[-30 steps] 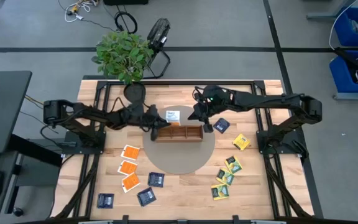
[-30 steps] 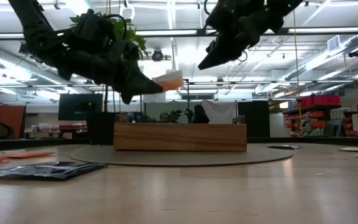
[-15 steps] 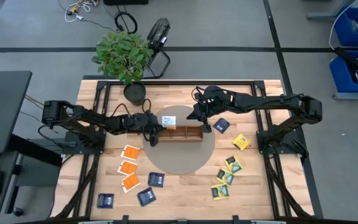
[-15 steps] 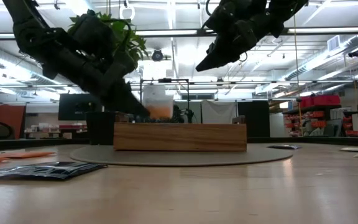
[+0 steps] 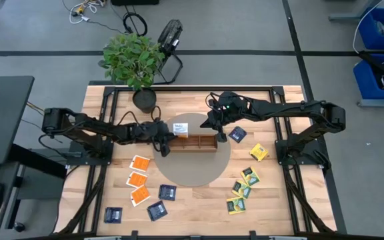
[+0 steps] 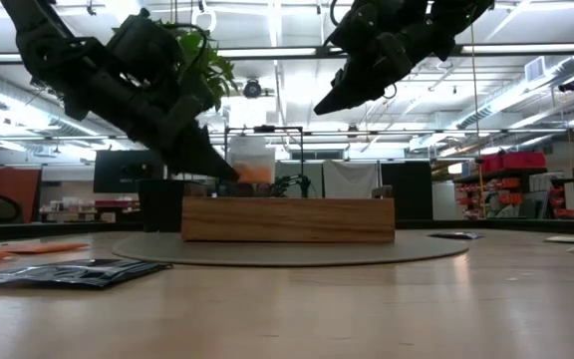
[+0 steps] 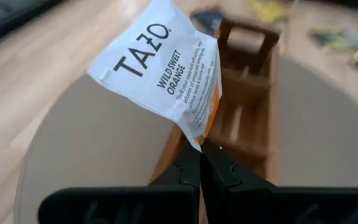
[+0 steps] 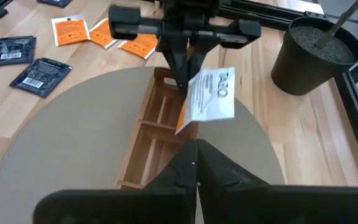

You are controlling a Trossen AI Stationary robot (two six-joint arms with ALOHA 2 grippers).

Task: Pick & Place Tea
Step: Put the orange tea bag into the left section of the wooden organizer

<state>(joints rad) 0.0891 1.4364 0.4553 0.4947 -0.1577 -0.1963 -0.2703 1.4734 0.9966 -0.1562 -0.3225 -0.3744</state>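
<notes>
The left gripper (image 5: 166,137) is pinched shut on one corner of a white-faced Tazo Wild Sweet Orange packet (image 7: 162,68), which hangs over the left end of the wooden three-compartment tray (image 5: 191,143); that tray sits on the round grey mat (image 5: 192,167) near the middle of the table (image 5: 279,200). A second ago the packet was carried higher and nearer the table's far edge; since then the left arm has swung it down, and over the last half second it has barely moved, so it now hangs just above the tray's end compartment, its lower edge at about the level of the tray's rim in the low view. That suggests the carry is over and the release is the step in hand, though the packet stands tilted on its corner and could catch on the tray wall rather than drop flat. The right gripper (image 5: 210,124) hovers above the tray's far side with its fingers closed on nothing, unchanged over the second. The rest of the tea lies loose on the table: orange packets (image 5: 139,179) and dark blue packets (image 5: 157,210) toward the near left corner, yellow-green packets (image 5: 243,188) toward the near right, one dark blue packet (image 5: 237,134) just right of the tray.
</notes>
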